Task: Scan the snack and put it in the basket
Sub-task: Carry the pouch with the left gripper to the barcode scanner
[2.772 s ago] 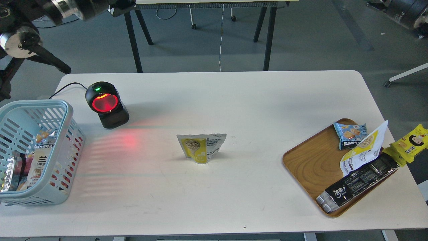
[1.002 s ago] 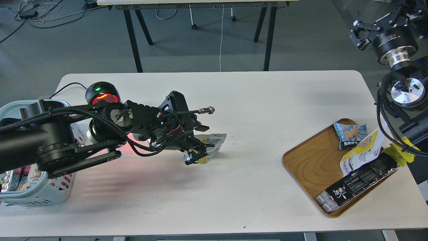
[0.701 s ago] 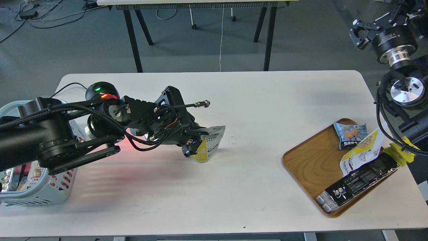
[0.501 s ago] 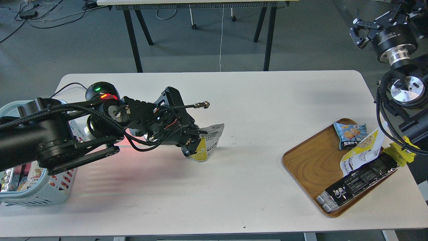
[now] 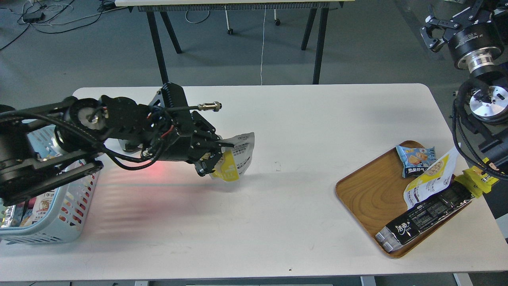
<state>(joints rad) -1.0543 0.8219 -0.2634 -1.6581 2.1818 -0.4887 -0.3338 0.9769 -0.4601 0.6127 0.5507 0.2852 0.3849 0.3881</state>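
My left gripper is shut on the snack, a small pouch with a yellow lower part and a grey-white printed top. It holds the snack tilted, just above the white table, left of the middle. The light blue slotted basket stands at the table's left edge, partly behind my left arm, with several packets in it. The scanner is hidden behind my left arm; only its red glow shows on the table. My right gripper is raised off the table at the top right, its fingers apart and empty.
A wooden tray at the right holds a small blue packet, a larger yellow-and-white flat pouch and a long black packet. A yellow packet lies beside the tray. A black-legged table stands behind on the floor.
My left gripper closed on the snack, lifted it off the table and moved it slightly left. My left arm now covers the scanner. My right gripper came down slightly.
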